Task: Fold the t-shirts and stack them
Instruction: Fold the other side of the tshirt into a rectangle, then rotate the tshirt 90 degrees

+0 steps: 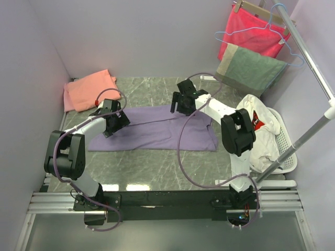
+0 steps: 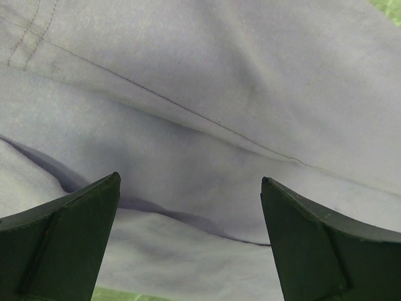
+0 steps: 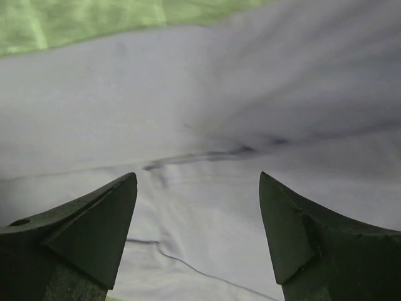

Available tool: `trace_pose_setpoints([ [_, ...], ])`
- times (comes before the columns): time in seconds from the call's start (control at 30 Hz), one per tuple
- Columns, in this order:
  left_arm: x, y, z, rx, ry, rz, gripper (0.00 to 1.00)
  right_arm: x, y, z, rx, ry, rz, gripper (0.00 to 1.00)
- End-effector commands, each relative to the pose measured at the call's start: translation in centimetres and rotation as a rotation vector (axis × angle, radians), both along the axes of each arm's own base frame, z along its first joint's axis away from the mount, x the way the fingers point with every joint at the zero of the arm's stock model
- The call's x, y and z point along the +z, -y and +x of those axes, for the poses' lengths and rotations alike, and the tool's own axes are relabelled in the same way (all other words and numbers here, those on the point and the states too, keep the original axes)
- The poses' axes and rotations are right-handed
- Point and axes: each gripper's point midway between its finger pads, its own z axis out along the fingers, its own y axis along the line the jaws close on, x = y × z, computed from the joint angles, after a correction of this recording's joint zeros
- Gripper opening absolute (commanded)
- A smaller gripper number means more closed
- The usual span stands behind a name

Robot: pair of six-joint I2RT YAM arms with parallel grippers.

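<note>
The table (image 1: 157, 167) is a grey-green marbled slab. Pale lavender walls (image 1: 131, 36) close it in at the left and the back. A black bar (image 1: 167, 197) runs along its near edge and carries the bases of the two arms. There are two tees. The purple tee (image 1: 157, 130) lies flat in the middle of the table as a wide band, with a few soft creases and a seam line showing in the wrist views. The pink tee (image 1: 89, 90) sits folded in the far left corner against the wall, well apart from the purple one. There are two grippers, and both are over the purple tee. The left gripper (image 1: 112, 123) hangs at the tee's left end, its jaws spread wide with nothing between them; its wrist view shows only purple cloth under the two dark fingers (image 2: 69, 238). The right gripper (image 1: 180, 104) is at the tee's far edge, right of the middle, and is likewise released, with its fingers (image 3: 88, 232) apart above a fold of the cloth and holding nothing. Whether either gripper touches the cloth cannot be told. At the far right hang one red cloth (image 1: 251, 31) and, just below it, one grey-green towel (image 1: 248, 70). One metal pole (image 1: 309, 57) slants down past them. Beside the right arm stands one white basket (image 1: 285, 141) with a white garment (image 1: 261, 130) heaped in it, a red print showing on the cloth.
</note>
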Motion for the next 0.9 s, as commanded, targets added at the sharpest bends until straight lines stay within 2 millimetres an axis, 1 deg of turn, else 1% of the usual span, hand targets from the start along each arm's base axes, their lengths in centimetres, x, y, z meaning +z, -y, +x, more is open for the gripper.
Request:
trace_pose_setpoints([
  [0.0, 3.5, 0.9, 1.8, -0.035, 0.115, -0.030, 0.99, 5.8, 4.5, 0.0, -0.102, 0.152, -0.058, 0.86],
  [0.03, 4.1, 1.1, 2.3, -0.039, 0.131, -0.035, 1.00, 4.9, 5.5, -0.8, -0.113, 0.132, -0.076, 0.86],
  [0.07, 4.6, 1.3, 2.7, -0.042, 0.146, -0.044, 0.99, 4.6, 6.2, -1.1, -0.119, 0.124, -0.084, 0.86],
  [0.1, 4.6, 1.4, 3.1, -0.046, 0.150, -0.045, 0.99, 4.5, 7.3, -1.1, -0.139, 0.117, -0.092, 0.86],
  [0.13, 5.5, 1.6, 4.1, -0.051, 0.178, -0.050, 0.99, 3.4, 8.0, -1.8, -0.141, 0.087, -0.101, 0.86],
  [0.17, 5.7, 1.7, 4.5, -0.055, 0.184, -0.049, 0.99, 2.9, 8.5, -1.9, -0.148, 0.074, -0.099, 0.86],
  [0.2, 5.5, 1.7, 5.1, -0.055, 0.178, -0.041, 0.99, 2.1, 9.2, -2.1, -0.162, 0.050, -0.100, 0.86],
  [0.23, 6.4, 1.9, 6.1, -0.064, 0.203, -0.041, 0.99, 1.1, 9.5, -2.5, -0.159, 0.021, -0.095, 0.86],
  [0.27, 6.4, 2.2, 6.5, -0.079, 0.204, -0.045, 0.99, 0.5, 9.5, -2.6, -0.161, 0.002, -0.083, 0.86],
  [0.3, 5.2, 2.2, 6.6, -0.080, 0.170, -0.037, 1.00, -0.4, 9.6, -2.7, -0.161, -0.023, -0.074, 0.86],
  [0.33, 5.3, 2.3, 7.0, -0.083, 0.169, -0.041, 1.00, -1.0, 9.4, -2.8, -0.151, -0.046, -0.044, 0.86],
  [0.37, 4.6, 2.5, 6.9, -0.086, 0.146, -0.046, 0.99, -1.4, 9.4, -2.8, -0.151, -0.055, -0.034, 0.86],
  [0.4, 3.2, 2.6, 6.5, -0.090, 0.104, -0.046, 0.99, -2.0, 9.1, -2.6, -0.145, -0.067, -0.029, 0.86],
  [0.47, 1.9, 2.9, 5.8, -0.100, 0.068, -0.057, 0.99, -2.6, 8.7, -2.4, -0.134, -0.091, -0.010, 0.86],
  [0.5, 0.6, 2.7, 5.0, -0.098, 0.032, -0.053, 1.00, -3.0, 8.5, -2.1, -0.130, -0.099, -0.015, 0.86],
  [0.57, -0.6, 2.8, 4.0, -0.103, -0.003, -0.053, 0.99, -3.2, 8.0, -1.7, -0.111, -0.112, 0.001, 0.86],
  [0.6, -1.5, 2.4, 3.0, -0.094, -0.031, -0.042, 1.00, -3.5, 7.7, -1.4, -0.103, -0.128, -0.002, 0.86],
  [0.67, -2.2, 2.5, 1.8, -0.098, -0.060, -0.048, 0.99, -4.0, 7.6, -1.4, -0.084, -0.158, -0.014, 0.86],
  [0.7, -2.9, 2.4, 0.9, -0.096, -0.086, -0.049, 0.99, -4.2, 7.4, -0.4, -0.082, -0.160, -0.017, 0.86],
  [0.73, -3.3, 2.6, 0.4, -0.101, -0.105, -0.061, 0.99, -4.5, 7.1, -0.2, -0.069, -0.173, -0.013, 0.86],
  [0.77, -3.7, 2.8, -0.2, -0.106, -0.124, -0.076, 0.99, -4.8, 7.0, -0.5, -0.040, -0.203, -0.024, 0.86],
  [0.8, -4.6, 3.1, -1.4, -0.116, -0.156, -0.089, 0.99, -5.1, 6.4, 0.4, -0.023, -0.208, -0.014, 0.86],
  [0.87, -5.1, 4.5, -2.7, -0.147, -0.177, -0.142, 1.00, -5.5, 5.7, 0.9, 0.017, -0.222, -0.016, 0.86],
])
